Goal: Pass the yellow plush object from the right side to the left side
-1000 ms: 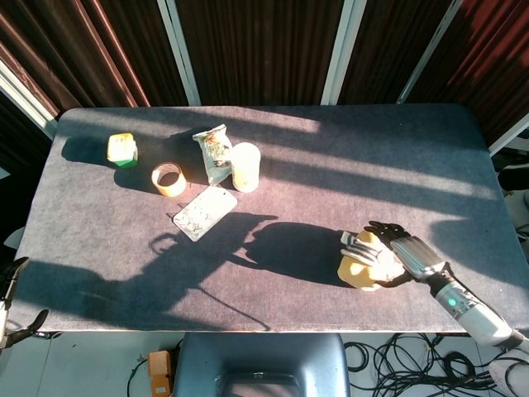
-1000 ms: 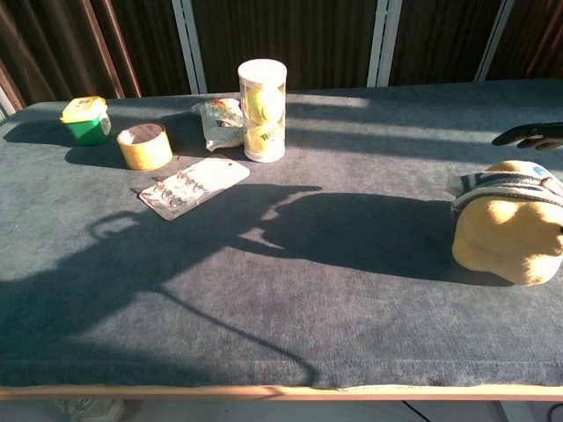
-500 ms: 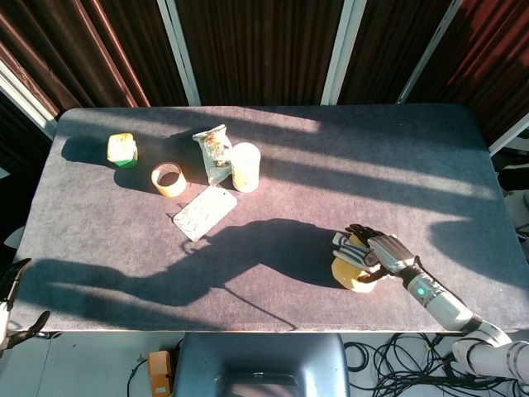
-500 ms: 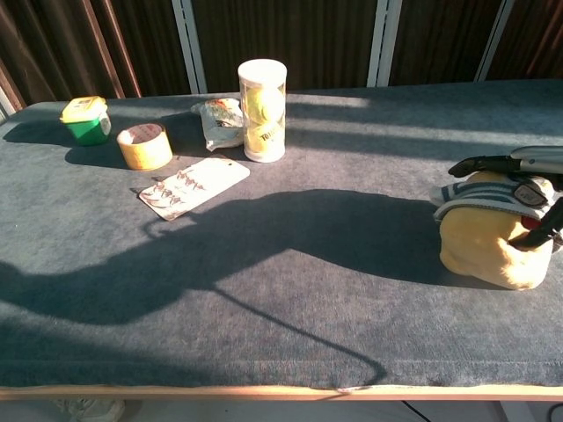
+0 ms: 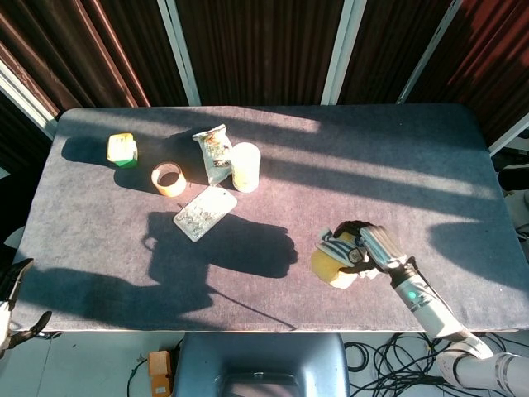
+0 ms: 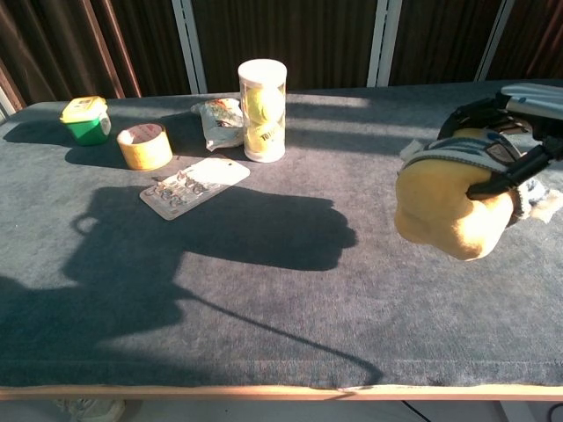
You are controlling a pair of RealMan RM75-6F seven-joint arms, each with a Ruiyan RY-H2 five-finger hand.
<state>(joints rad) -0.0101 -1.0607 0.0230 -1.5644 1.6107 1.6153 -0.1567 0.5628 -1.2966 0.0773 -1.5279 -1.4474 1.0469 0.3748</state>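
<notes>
The grey worktop [image 5: 397, 157] spreads wide under me, felt-covered and striped with sun and hard shadow. Over its right half, near the front edge, I have the yellow plush object [image 6: 444, 207] in my right hand [image 6: 501, 145]. In the chest view it looks clear of the cloth, though I cannot be sure its underside has left the surface. It is a rounded yellow lump with a striped grey-and-white piece across its top [image 5: 335, 263].

My fingers [image 6: 493, 180] are wrapped over that top, dark tips pressed into the side, and the yellow bulges below them. So I judge it soft and light: it gives under the grip and should weigh next to nothing. It will not break and is hardly slippery, but it can squash and roll in a loose hold. The best place to take it is around the full middle of the body, not the striped top alone, which may be a loose cover that slides or stretches. For the handover, I would leave the lower yellow half bare so the other hand can close on it.

My left hand shows only at the left edge of the head view.

On the far left are smaller things, well apart from me: a clear tube of tennis balls [image 6: 262, 110], a flat blister pack [image 6: 193, 186], a crumpled packet [image 6: 218, 121], a roll of tape [image 6: 144, 145] and a little green tub with a yellow lid [image 6: 86, 120].
</notes>
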